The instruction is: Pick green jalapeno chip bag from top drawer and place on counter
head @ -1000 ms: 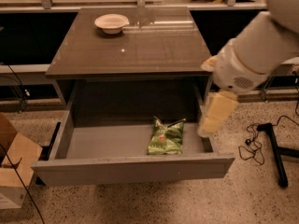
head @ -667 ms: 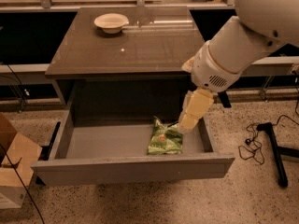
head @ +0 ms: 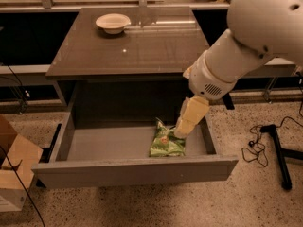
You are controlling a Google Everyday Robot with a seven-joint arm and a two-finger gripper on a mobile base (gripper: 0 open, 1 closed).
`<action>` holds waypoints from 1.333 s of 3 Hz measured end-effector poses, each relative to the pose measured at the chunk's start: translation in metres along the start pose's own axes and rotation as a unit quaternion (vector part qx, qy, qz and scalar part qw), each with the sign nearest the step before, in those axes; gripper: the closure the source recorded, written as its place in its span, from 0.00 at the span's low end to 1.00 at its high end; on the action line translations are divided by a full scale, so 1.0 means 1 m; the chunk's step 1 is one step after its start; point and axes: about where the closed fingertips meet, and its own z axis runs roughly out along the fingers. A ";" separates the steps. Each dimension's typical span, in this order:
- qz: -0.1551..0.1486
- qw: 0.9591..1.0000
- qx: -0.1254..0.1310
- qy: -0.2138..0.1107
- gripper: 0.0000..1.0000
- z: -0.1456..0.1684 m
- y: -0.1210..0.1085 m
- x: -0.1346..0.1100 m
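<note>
So, the tool [head: 182, 132] is seen down inside the open top drawer [head: 132, 170], over on the right-hand side. Its cream tip is parked right at the upper right edge of the green jalapeno chip bag [head: 164, 144]. Contact looks likely but can't be confirmed, and whether the tool is released or clenched can't be told from this angle either. The bag is found lying flat on the drawer floor, right of centre and close to the front panel. It's a crinkled bag, with a small orange-red mark showing.

The big white arm [head: 236, 56] is seen coming in from the upper right, crossing the corner of the tabletop [head: 132, 51]. That glossy grey-brown tabletop is occupied by just a pale bowl [head: 112, 22] at the back left, well apart from the arm.

Room stuff: a speckled floor [head: 227, 202] is seen all around. A cardboard box [head: 14, 171] is parked at the left beside the drawer. A black stand leg [head: 278, 152] and a loose cable [head: 253, 145] are spotted at the right. A pale ledge [head: 94, 6] is visible behind.
</note>
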 end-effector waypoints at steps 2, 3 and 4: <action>0.075 0.997 0.007 -0.012 0.00 0.070 -0.028 0.031; 0.092 0.995 -0.013 -0.026 0.00 0.106 -0.029 0.051; 0.114 0.992 -0.030 -0.043 0.00 0.135 -0.031 0.059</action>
